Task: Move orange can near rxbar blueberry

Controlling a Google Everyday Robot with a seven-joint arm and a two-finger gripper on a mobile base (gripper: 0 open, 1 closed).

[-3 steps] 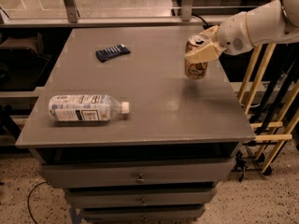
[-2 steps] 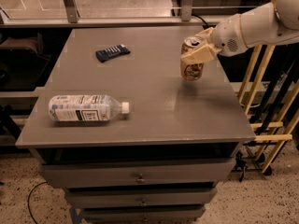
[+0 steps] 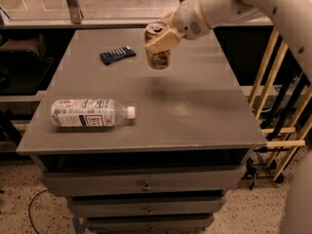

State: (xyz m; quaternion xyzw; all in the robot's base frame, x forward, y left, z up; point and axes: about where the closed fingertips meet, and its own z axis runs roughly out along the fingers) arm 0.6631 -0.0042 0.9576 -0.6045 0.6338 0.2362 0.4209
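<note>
Gripper point(image 3: 165, 37) clamped on orange can point(image 3: 158, 58) over table point(image 3: 195, 116) far end — nr rxbar blueberry point(image 3: 117, 54)

Gripper point(image 3: 162, 40), jaws gripping orange can point(image 3: 158, 60), moved left; can now near rxbar blueberry point(image 3: 117, 55).

We have one camera, looking steeply down from before the bench point(image 3: 195, 116), near enough that its top and drawers point(image 3: 146, 185) fill our view. The tool point(image 3: 161, 42) hangs upper centre, gripping the orange can point(image 3: 158, 60).

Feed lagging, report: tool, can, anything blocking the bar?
Tool shut on orange can, aloft right of rxbar blueberry. Nothing between them. Bottle lies front left.
</note>
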